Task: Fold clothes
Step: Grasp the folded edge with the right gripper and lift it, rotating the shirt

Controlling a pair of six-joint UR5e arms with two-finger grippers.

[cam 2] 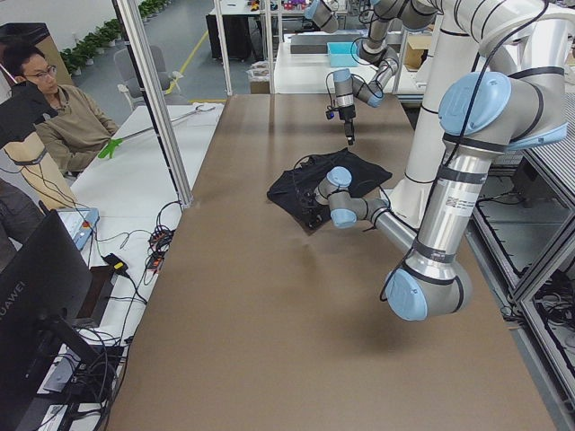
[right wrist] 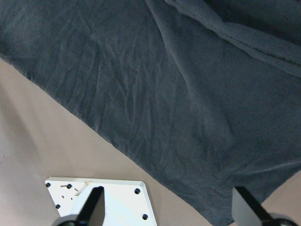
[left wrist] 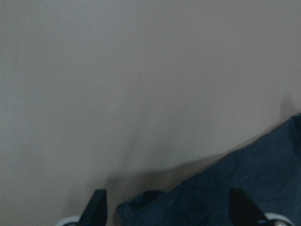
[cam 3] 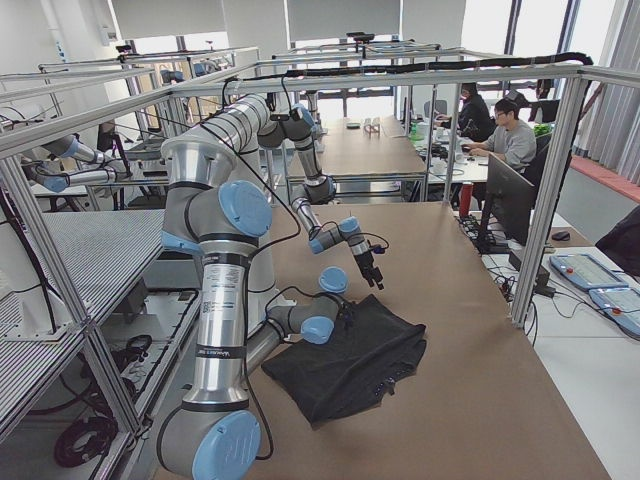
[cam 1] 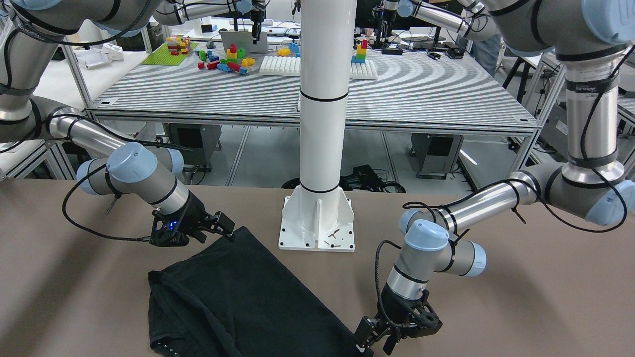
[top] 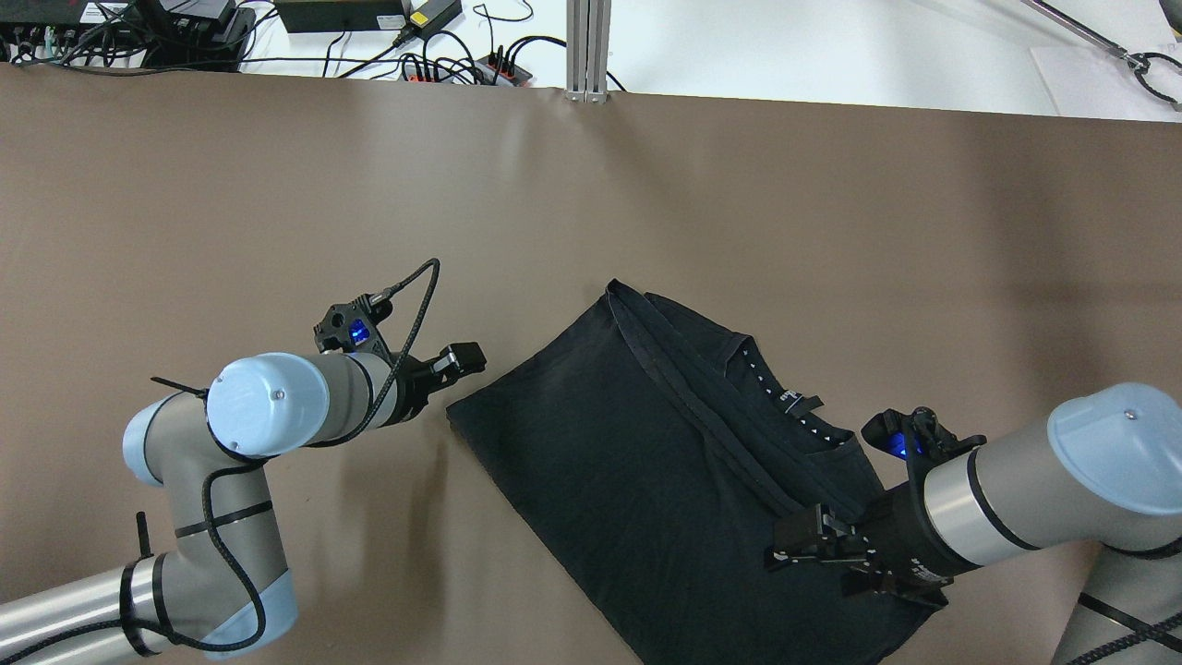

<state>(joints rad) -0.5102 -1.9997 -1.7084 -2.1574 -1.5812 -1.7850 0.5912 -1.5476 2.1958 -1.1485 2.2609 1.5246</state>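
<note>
1. Left gripper (top: 454, 362): jaws spread wide, nothing in them. On the wrist cam both fingertips (left wrist: 96, 209) sit well apart with open space in the middle.
2. The black garment (top: 637, 462) lies mostly flat on the brown table (top: 277, 185). One corner of it pokes right into the gap between the left claw's fingers. From there the cloth runs off past the finger on the right side of that wrist view. Bare table is most of what shows ahead of the tips.
3. Right gripper (cam 1: 218, 229): also wide apart and empty. It sits well above the opposite corner of the garment. No finger is actually touching the cloth.
4. From the right claw's own camera, dark fabric fills nearly everything ahead of it. The white pole base (right wrist: 108, 197) sits down near the finger on the left of that view, just beside the cloth's edge.
5. A folded-over layer with a hem band and the neckline lies just beside the right claw, on the side toward the left one.
6. So the garment lies between the two claws.
</note>
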